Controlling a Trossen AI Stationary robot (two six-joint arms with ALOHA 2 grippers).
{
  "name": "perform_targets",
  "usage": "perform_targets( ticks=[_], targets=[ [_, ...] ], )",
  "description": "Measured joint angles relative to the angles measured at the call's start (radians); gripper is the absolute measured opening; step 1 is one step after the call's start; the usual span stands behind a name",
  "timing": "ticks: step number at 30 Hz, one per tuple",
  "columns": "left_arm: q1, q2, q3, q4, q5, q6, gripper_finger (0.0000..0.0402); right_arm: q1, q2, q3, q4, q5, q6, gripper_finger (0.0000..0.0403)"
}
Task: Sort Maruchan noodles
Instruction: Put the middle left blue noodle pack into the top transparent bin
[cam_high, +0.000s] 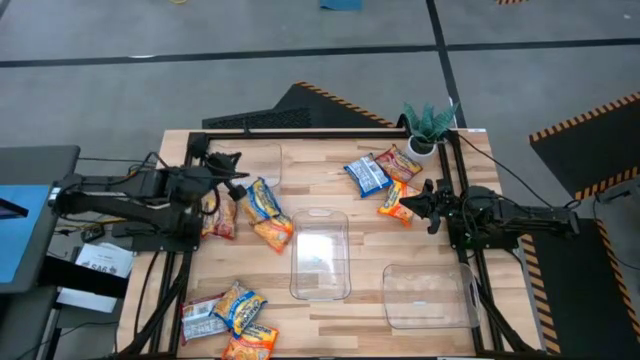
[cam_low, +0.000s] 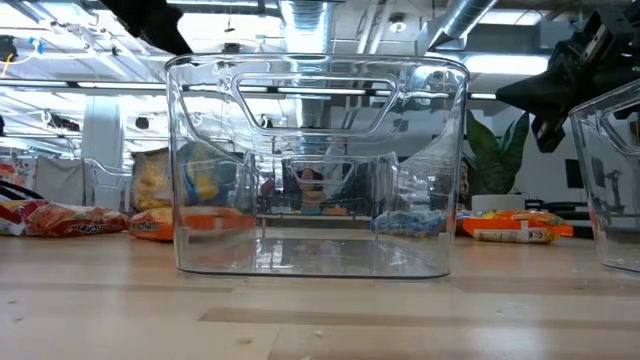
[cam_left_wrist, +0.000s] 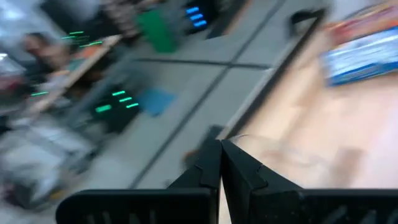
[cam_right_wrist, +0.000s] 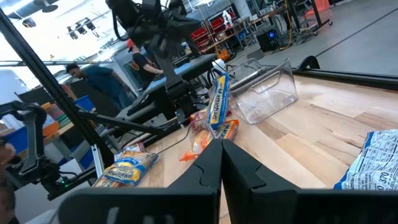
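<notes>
Dark fingers of our left end effector (cam_high: 237, 160) are pressed shut and hold nothing, near the counter's (cam_high: 330, 320) far left corner beside a propped blue-and-yellow packet (cam_high: 262, 200). Our right end effector (cam_high: 410, 203) is also pinched narrow and empty, over an orange packet (cam_high: 396, 203) by the right edge. More packets (cam_high: 228, 318) lie at the near left corner, and two clear bins (cam_high: 320, 252) stand toward the near edge.
</notes>
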Motion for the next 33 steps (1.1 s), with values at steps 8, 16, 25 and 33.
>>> perform_targets(
  ticks=[8,16,25,33],
  targets=[
    [0.005,-0.021,0.0,-0.068,0.362,-0.115,0.0038,0.0,0.0,0.0,0.0,0.0,0.0,0.0033],
    [-0.035,0.054,-0.01,-0.334,0.523,-0.271,0.0165,0.0,0.0,0.0,0.0,0.0,0.0,0.0033],
    [-0.089,0.214,-0.01,-0.411,0.415,0.037,0.0216,0.0,0.0,0.0,0.0,0.0,0.0,0.0033],
    [-0.018,0.22,-0.01,-0.421,0.329,-0.025,0.0216,0.0,0.0,0.0,0.0,0.0,0.0,0.0033]
  ],
)
